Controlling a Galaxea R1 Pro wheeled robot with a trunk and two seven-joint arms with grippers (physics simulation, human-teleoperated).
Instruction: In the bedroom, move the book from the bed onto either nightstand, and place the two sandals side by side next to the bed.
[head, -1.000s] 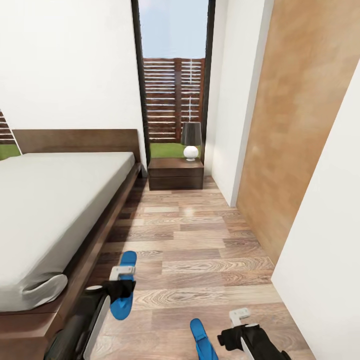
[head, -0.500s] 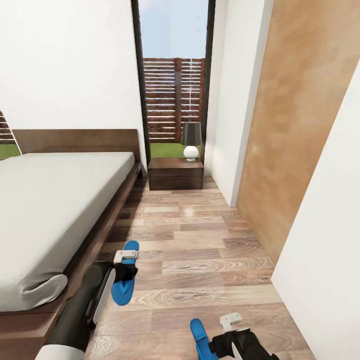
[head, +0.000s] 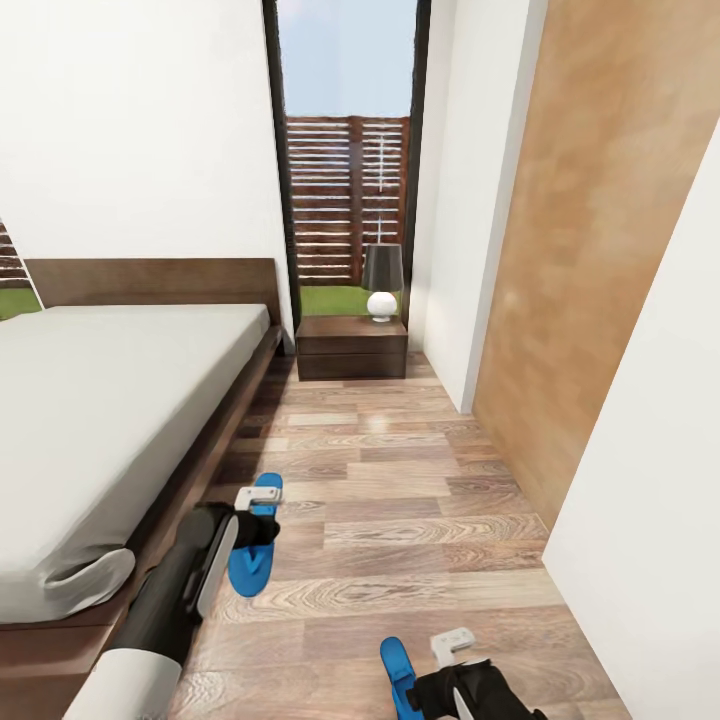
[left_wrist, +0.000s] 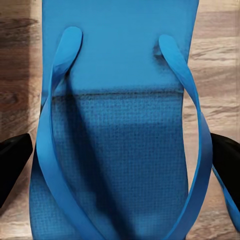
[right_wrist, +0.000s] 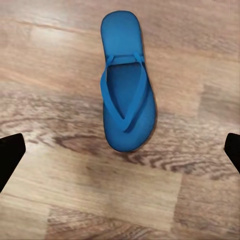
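My left gripper (head: 256, 522) is shut on a bright blue sandal (head: 256, 562), holding it low over the wood floor beside the bed (head: 100, 420). In the left wrist view that sandal (left_wrist: 120, 115) spans the gap between the two black fingers (left_wrist: 14, 161). The second sandal (right_wrist: 124, 85) lies flat on the floor. My right gripper (right_wrist: 120, 152) hangs open above it, and in the head view it (head: 440, 680) sits just right of that sandal (head: 400, 678). A dark nightstand (head: 352, 348) stands at the bed's head. The book is out of view.
A black-shaded lamp (head: 381, 282) stands on the nightstand under a tall window. A white wall and a wood-panelled wall (head: 590, 250) close in the right side, leaving a narrow strip of floor (head: 400, 470) between them and the bed frame.
My left arm has carried its sandal forward along the bed side. The right gripper has shifted a little left, closer to the sandal on the floor.
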